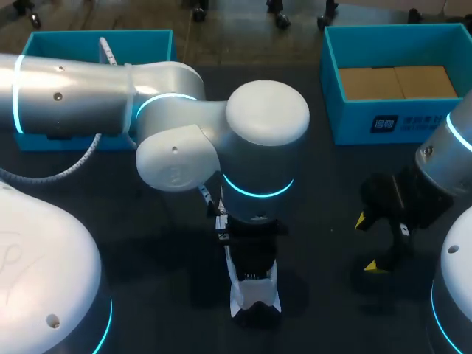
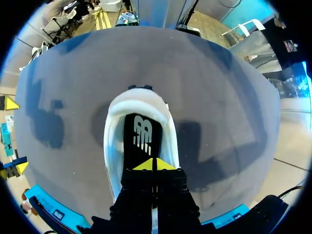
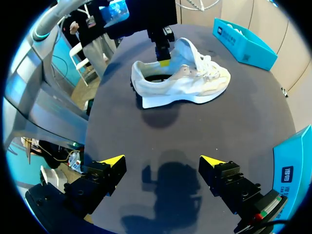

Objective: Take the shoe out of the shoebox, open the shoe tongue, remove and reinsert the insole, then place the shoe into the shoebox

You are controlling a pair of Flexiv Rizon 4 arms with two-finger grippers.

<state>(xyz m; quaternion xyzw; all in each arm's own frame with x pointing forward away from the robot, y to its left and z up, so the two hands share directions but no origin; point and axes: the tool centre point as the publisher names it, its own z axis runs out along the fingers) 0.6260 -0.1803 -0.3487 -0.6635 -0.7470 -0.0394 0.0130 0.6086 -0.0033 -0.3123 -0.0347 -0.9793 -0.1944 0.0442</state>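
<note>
A white lace-up sneaker with a pale cream toe (image 3: 181, 83) stands upright on its sole on the dark grey tabletop (image 3: 234, 126), outside both boxes. In the right wrist view its white laces run up the front towards the toe, and its tongue rises just ahead of the opening. Inside the sneaker lies a black insole printed with a white logo (image 2: 141, 139), flat along the bottom and framed by the padded white collar, with a small black tab at the heel rim.

The left gripper (image 2: 153, 165) points straight down into the sneaker's opening, between heel and tongue. Its two yellow tips are pressed together just above the insole. Whether they pinch an edge of it cannot be made out. In the head view the left arm's white and silver body comes in across the table and hides most of the sneaker, so that only a white part of it shows under the black fingers.

The right gripper (image 3: 162, 163) hangs over bare tabletop well apart from the sneaker, to its side. Its fingers are spread wide with nothing between them, and their shadow falls on the table underneath.

Beyond the sneaker's toe, near the far edge of the table, sits an open turquoise cardboard shoebox (image 1: 66, 46). A second turquoise box with brown cardboard pieces inside (image 1: 354, 118) stands at the far corner on the right arm's side, well apart from the sneaker.
</note>
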